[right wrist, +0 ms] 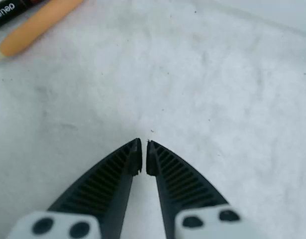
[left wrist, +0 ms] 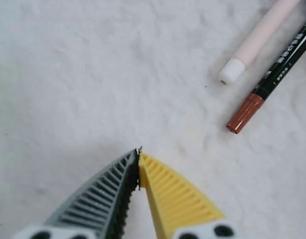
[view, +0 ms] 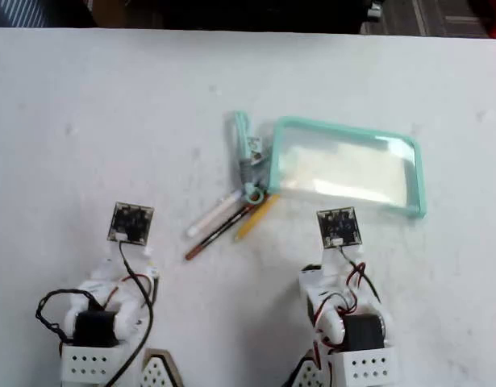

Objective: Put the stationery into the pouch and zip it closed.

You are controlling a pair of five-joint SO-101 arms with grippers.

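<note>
In the middle of the table [view: 86, 97], just off the end of the teal-edged pouch [view: 344, 129] on the left arm's side, the pink pen [view: 214, 214], brown marker [view: 219, 232] and orange pencil [view: 257, 216] lie fanned together. There's a teal thing [view: 246, 153] beyond them, scissors maybe, hard to tell. The first pick looks like the job. I'd spread the left gripper [left wrist: 139, 152] wide and straddle the pink pen mid-barrel, since it's outermost, staying clear of the marker. Right now it and the right gripper [right wrist: 144, 144] are both pinched closed, holding nothing, over bare table.
</note>
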